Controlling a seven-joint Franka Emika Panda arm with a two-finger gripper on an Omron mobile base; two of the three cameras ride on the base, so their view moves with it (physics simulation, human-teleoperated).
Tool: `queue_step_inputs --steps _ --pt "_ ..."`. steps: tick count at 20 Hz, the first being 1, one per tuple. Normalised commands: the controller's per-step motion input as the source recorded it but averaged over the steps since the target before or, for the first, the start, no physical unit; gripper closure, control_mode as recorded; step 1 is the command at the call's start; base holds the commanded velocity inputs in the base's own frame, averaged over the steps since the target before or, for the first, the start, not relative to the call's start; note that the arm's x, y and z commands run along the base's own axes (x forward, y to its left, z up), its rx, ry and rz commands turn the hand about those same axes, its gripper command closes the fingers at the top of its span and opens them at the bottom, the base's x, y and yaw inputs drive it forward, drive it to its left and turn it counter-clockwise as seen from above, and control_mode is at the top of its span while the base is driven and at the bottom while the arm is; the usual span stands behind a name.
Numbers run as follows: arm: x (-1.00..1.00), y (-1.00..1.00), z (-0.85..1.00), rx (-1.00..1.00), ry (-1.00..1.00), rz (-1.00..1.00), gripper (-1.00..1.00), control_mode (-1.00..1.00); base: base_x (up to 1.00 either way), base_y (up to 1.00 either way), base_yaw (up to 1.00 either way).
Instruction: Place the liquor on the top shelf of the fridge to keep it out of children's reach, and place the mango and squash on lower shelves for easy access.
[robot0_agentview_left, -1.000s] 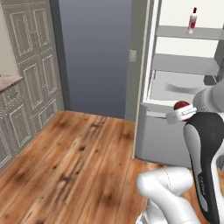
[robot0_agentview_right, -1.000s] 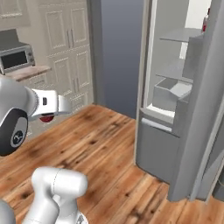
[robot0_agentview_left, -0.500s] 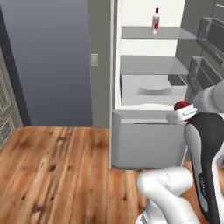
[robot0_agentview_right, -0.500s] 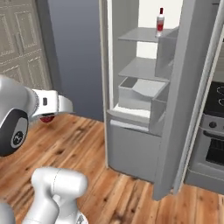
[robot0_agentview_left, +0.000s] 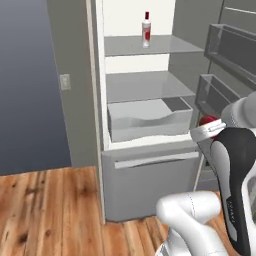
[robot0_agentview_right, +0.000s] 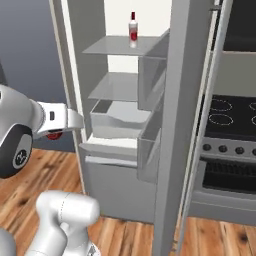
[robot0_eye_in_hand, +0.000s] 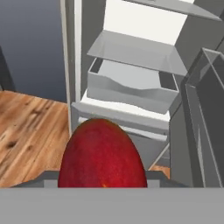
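My gripper is shut on the mango, a round red fruit that fills the lower middle of the hand view. I hold it at about drawer height in front of the open fridge. From the right base view the mango shows under the hand, left of the fridge's opening. The liquor stands upright on the top shelf, also seen from the right. A lower shelf lies bare beneath it. The squash is out of view.
A grey drawer juts out under the lower shelf. The fridge door stands open to the right with clear bins. An oven sits right of it. Wooden floor lies to the left.
The whole picture has swung: the base has turned toward the fridge, which now stands central and closer. The mango stays in my gripper.
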Motion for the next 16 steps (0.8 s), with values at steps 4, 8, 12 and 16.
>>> queue_step_inputs --steps 4,8,12,16 --pt "0.00 0.00 0.00 0.00 0.00 0.00 1.00 1.00 0.66 0.07 -0.33" --pt "0.00 0.00 0.00 0.00 0.00 0.00 1.00 1.00 0.63 0.28 -0.27" --pt "0.00 0.00 0.00 0.00 0.00 0.00 1.00 1.00 0.62 0.47 -0.20" --pt "0.00 0.00 0.00 0.00 0.00 0.00 1.00 1.00 0.68 0.44 -0.10"
